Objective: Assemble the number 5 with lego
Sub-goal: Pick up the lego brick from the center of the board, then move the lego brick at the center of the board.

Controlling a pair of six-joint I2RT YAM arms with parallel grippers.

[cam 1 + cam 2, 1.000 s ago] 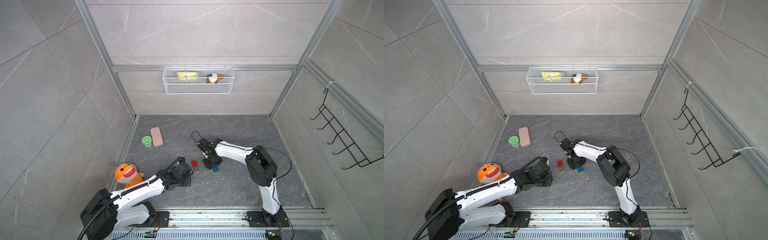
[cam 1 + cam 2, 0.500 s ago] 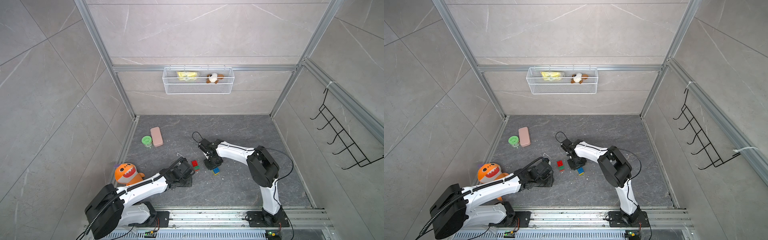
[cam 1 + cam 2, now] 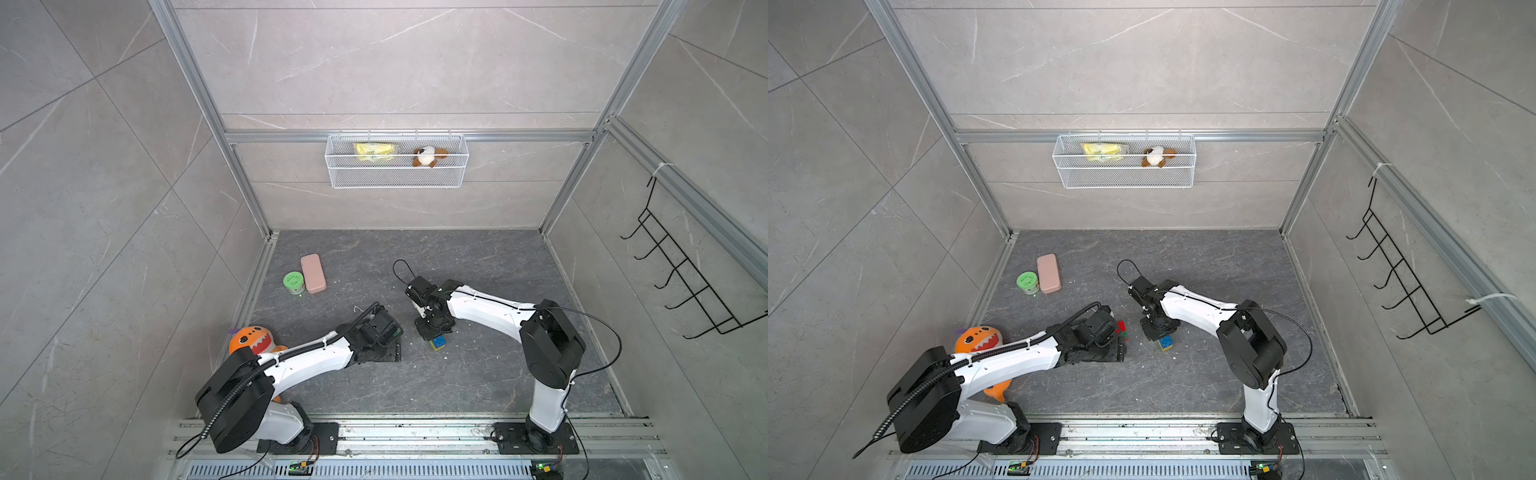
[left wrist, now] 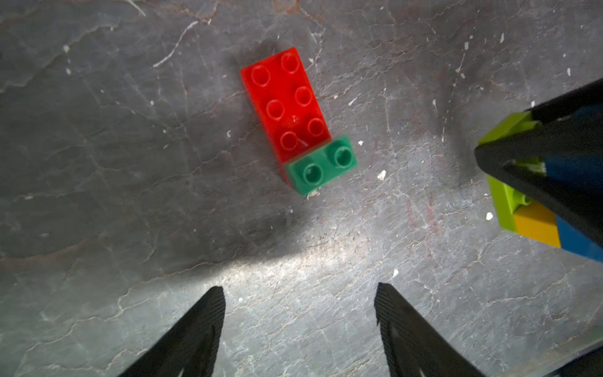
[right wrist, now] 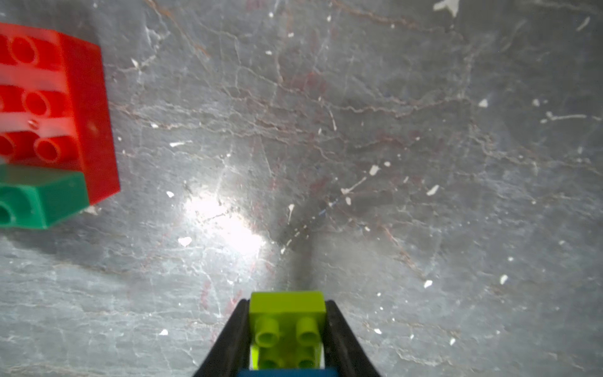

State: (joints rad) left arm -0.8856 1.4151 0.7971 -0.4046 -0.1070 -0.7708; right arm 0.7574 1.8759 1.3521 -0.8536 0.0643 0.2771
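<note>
Left wrist view: the left gripper (image 4: 298, 287) has its two black fingers (image 4: 208, 313) spread wide apart with only bare dark stone floor (image 4: 130, 196) between them. Just beyond the tips lies the red brick (image 4: 285, 101), flat and studs up, with the dark-green brick (image 4: 321, 164) seated across its near end. Neither finger touches this pair.

To the right, the right gripper (image 5: 287, 303) is clamped on the lime-green brick (image 5: 287, 326), one finger pressed to each side. The yellow brick (image 4: 536, 227) and the blue brick (image 4: 574, 241) are joined to it as one stack.

Compared with a second ago, the left arm's wrist has pushed farther toward the bricks. In a top view it now hides the red-and-green pair, which lay clear of it then. In a top view, a sliver of red (image 3: 1121, 325) still peeks out at its edge. The right arm and its stack (image 3: 439, 341) have barely shifted.

Well to the left are an orange shark plush (image 3: 251, 338), a pink block (image 3: 313, 273) and a green tub (image 3: 294, 281).
</note>
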